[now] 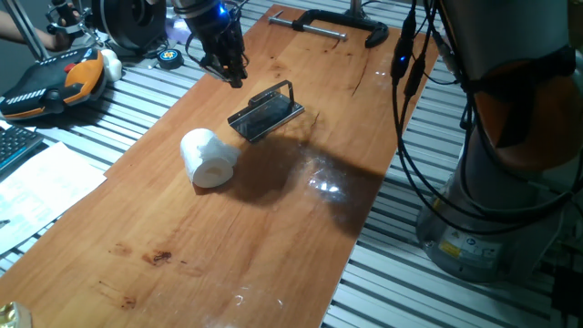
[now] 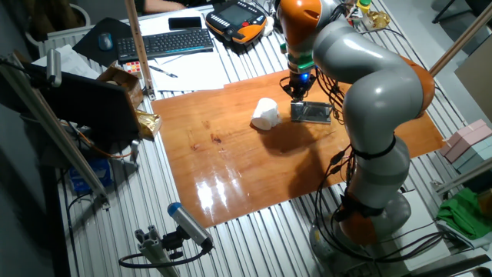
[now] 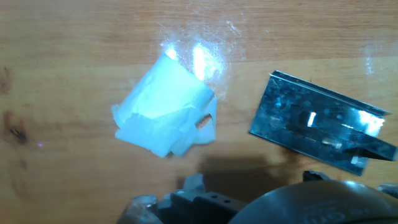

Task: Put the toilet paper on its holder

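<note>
1. Toward the left of centre in one fixed view, the toilet paper (image 1: 208, 158) lay on its side on the wooden table (image 1: 228, 255). One flat end faced the lower right of the frame, so its long axis ran from upper left to lower right. A loose torn edge showed in the hand view.

2. Just right of the roll and slightly higher in that frame, the holder (image 1: 266, 114) sat flat on the board, near the roll but not touching it. Its thin raised bar stood along the side away from the roll.

3. Above both, at the upper middle of the frame, the gripper (image 1: 228, 68) hung over the board without touching anything. The roll lay down and to the left of it, with the holder almost directly below and closer. It held nothing, but how far apart the fingers stood could not be told from any view.

4. The relation that seemed to matter most was that the roll lay sideways with its core roughly level, so a grasp across its curved body looked the natural approach.

5. Bare wood surrounded the roll toward the lower left, giving room to descend. The left edge of the board was fairly near, and a push that way might have rolled it off.

6. At the upper right, a black clamp (image 1: 337, 23) sat well apart from both things.
</note>
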`<state>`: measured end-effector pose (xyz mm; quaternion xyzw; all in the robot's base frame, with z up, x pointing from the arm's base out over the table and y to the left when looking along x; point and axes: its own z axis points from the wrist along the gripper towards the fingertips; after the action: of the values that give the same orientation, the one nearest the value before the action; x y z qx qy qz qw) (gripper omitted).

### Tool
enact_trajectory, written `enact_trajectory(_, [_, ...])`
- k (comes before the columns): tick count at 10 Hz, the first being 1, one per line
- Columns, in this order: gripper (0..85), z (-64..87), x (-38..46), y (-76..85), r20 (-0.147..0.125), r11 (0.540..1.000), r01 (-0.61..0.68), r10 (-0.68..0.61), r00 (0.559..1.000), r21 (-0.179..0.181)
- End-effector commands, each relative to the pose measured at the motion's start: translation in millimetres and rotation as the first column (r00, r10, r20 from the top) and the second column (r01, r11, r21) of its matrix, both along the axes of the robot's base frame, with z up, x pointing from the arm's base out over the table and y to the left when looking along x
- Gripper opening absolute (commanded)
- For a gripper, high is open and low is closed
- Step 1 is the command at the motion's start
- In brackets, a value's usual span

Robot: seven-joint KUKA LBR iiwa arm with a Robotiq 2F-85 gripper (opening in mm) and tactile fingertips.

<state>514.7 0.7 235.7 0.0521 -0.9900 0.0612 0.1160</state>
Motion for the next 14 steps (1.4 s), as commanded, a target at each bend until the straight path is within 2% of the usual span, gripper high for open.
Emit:
enact_trajectory(1, [0.7,0.2,0.2,0.0,0.001,1.0,0.001,-0.001,1.0,0.0])
enact_trajectory(6, [0.7,0.2,0.1,0.0,0.037,0.996,0.088,-0.088,0.995,-0.018])
enact_trajectory(7, [0.7,0.1,0.1,0.0,0.037,0.996,0.09,-0.089,0.995,-0.019])
enact_trajectory(9, [0.7,0.1,0.1,0.0,0.071,0.981,0.193,-0.191,0.979,-0.022])
enact_trajectory(10, [0.7,0.1,0.1,0.0,0.075,0.965,0.263,-0.262,0.962,0.001])
enact_trajectory(11, [0.7,0.1,0.1,0.0,0.062,0.944,0.33,-0.33,0.942,0.024])
enact_trajectory(13, [0.7,0.1,0.1,0.0,0.069,0.893,0.448,-0.449,0.891,0.028])
enact_trajectory(14, [0.7,0.1,0.1,0.0,0.052,0.885,0.465,-0.466,0.883,0.034])
